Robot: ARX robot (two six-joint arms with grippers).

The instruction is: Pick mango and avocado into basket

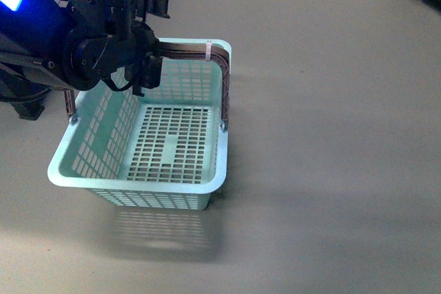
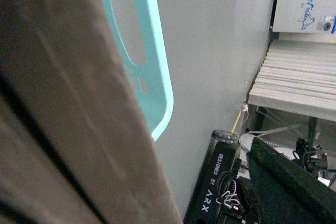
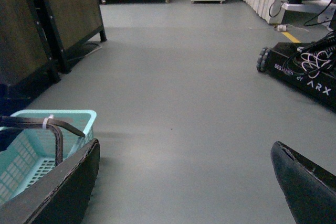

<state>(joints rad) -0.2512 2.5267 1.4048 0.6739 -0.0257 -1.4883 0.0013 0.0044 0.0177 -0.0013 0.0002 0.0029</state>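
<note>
The left arm [image 1: 41, 25] is reaching in from the upper left of the front view, with the left gripper [image 1: 141, 67] clamping the basket handle [image 1: 186, 49]. The right gripper [image 3: 185, 150] is holding its fingers [image 3: 58, 192] wide apart at the lower corners of its wrist view.

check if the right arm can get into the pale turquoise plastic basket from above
Probably yes: the basket's top is open and inside empty, the brown ribbed handle and left hand sit at the far rim, and the open right hand is beside it with nothing between.
</note>
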